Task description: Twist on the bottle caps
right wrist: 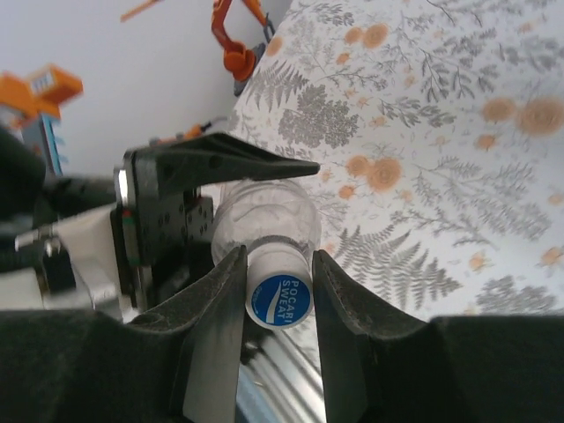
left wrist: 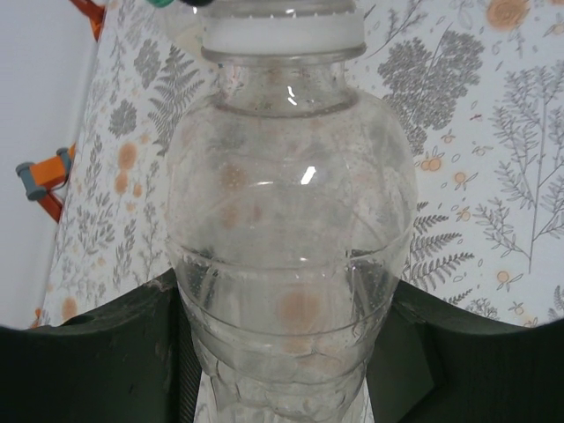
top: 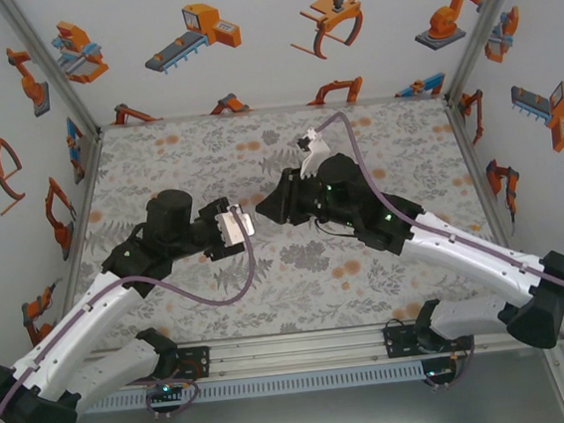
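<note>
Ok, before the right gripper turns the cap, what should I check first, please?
1. Left gripper holds the bottle: ok, it clamps the clear body from both sides.
2. Right gripper is shut on the cap: ok, it presses the cap on both sides.
3. Cap sits on the bottle neck: ok, the left wrist view shows it covering the neck.
4. Cap is straight on the thread: cannot tell, the thread is hidden.
5. Cap is already tight: cannot tell.
</note>
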You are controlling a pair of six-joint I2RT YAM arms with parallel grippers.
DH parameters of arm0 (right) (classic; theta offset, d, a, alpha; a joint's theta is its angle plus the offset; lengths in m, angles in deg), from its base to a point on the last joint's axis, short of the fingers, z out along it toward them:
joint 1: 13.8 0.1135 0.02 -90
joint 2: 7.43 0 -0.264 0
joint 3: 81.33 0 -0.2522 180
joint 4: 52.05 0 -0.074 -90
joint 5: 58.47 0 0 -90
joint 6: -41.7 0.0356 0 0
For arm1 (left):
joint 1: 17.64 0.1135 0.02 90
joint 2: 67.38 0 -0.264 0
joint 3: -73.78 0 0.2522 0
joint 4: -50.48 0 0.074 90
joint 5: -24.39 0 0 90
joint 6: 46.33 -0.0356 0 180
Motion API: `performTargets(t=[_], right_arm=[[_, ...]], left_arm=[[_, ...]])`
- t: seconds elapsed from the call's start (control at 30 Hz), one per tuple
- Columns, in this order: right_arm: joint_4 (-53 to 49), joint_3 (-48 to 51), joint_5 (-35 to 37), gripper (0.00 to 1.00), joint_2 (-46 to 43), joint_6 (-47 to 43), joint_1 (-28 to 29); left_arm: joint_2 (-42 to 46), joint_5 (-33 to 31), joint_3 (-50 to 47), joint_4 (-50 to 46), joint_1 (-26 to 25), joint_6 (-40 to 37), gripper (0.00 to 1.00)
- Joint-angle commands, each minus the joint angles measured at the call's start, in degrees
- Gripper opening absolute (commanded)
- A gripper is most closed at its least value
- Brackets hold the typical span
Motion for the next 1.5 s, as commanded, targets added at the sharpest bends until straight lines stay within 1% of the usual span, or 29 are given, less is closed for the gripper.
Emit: performTargets(t=[0.0, 0.13, 0.23, 0.27, 0.37, 0.4, 0.47, 0.53, 0.6, 0.77, 0.83, 0.9, 1.0, 1.13, 1.27, 1.47], right_arm=[[1.10, -0.11, -0.18, 0.00, 2.73, 17.91, 0.36], [3.62, 0.81, -0.46, 0.00, 3.50, 19.28, 0.36], [3.41, 0.45, 0.50, 0.00, 2.40, 16.55, 0.26], [2.84, 0.15, 0.85, 0.04, 1.84, 14.67, 0.19], [-0.13, -1.99, 1.50, 0.22, -0.03, 5.56, -0.07], [-1.02, -2.65, 1.69, 0.27, -0.68, 2.25, -0.12], [-1.52, -3.43, 1.14, 0.33, -2.69, -6.37, -0.15], [-1.31, -3.26, -0.33, 0.36, -4.70, -14.58, -0.19], [-0.64, -2.66, -3.43, 0.40, -6.55, -22.63, -0.14], [0.38, 0.04, -18.80, 0.44, -10.41, -42.56, -0.14], [-0.18, 1.38, -24.59, 0.48, -11.61, -50.59, -0.06], [-1.58, 1.88, -27.79, 0.52, -12.24, -57.30, -0.10], [-5.47, 0.98, -31.59, 0.53, -12.14, -66.47, -0.06], [-10.47, -0.60, -34.56, 0.54, -10.92, -73.96, -0.06], [-11.94, -0.82, -34.87, 0.52, -9.80, -76.85, 0.00], [-8.28, 0.62, -33.07, 0.45, -9.61, -77.03, 0.40]], left_arm=[[0.30, -2.79, 0.34, 4.18, -0.15, 2.14, 0.00], [0.32, -2.15, 0.31, 4.14, -0.15, 2.05, 0.00], [0.54, -0.99, 0.21, 4.11, -0.20, 1.70, 0.00], [0.65, -0.53, 0.21, 4.07, -0.17, 1.53, 0.00], [0.86, 2.15, 0.24, 3.63, -0.15, 0.95, 0.00], [0.84, 3.13, 0.32, 3.46, -0.18, 0.87, 0.00], [0.95, 6.03, 0.39, 2.82, -0.19, 0.24, 0.00], [0.91, 9.18, 0.46, 2.36, -0.17, -0.30, 0.00], [0.82, 12.28, 0.64, 1.58, -0.18, -1.00, 0.00], [0.25, 19.33, 1.51, -0.82, -0.17, -2.63, 0.00], [-0.16, 22.45, 1.74, -1.83, -0.15, -3.33, 0.00], [-0.50, 25.23, 2.19, -2.88, -0.16, -4.01, 0.00], [-1.37, 27.40, 2.78, -3.96, -0.13, -4.44, 0.00], [-1.98, 27.50, 3.54, -5.16, -0.11, -4.77, 0.00], [-1.91, 27.35, 3.54, -5.18, -0.14, -4.79, 0.00], [-2.03, 26.90, 3.54, -5.17, -0.15, -4.51, 0.00]])
